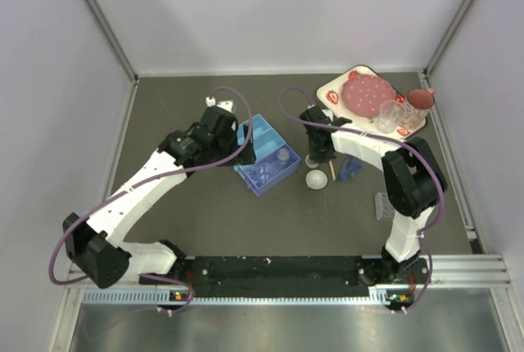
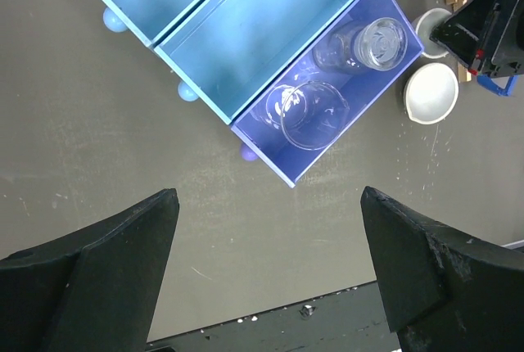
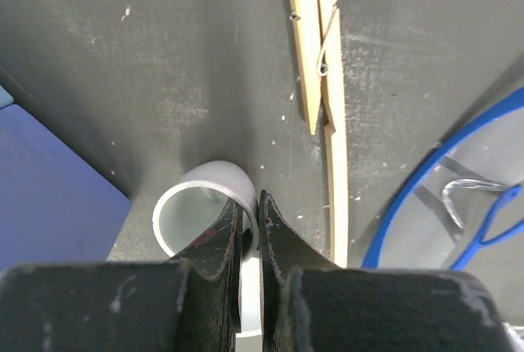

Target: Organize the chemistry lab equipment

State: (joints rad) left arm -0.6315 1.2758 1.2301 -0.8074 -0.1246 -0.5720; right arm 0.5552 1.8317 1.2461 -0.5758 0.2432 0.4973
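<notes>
- top external view: task judged partly done. the blue bin (image 1: 264, 133) sits mid-table between the arms. a second dish (image 1: 316, 178), wooden tongs (image 1: 331, 169), blue pieces (image 1: 350, 168) and a clear rack (image 1: 382, 205) lie loose to its right. a strawberry tray (image 1: 372, 100) stands in the far right corner. the table (image 1: 205, 221) is dark grey and scuffed, with pale walls (image 1: 270, 8) on three sides.
- left wrist view: the left gripper (image 2: 266, 262) is spread wide and holds nothing, hovering beside the bin. clear glassware (image 2: 315, 115) lies in the darker end compartment; the other two look bare.
- right wrist view: the right gripper (image 3: 248, 229) is pressed together on the rim of a small dish (image 3: 205, 196). the dish is just beside the tongs and not yet in the bin.
</notes>
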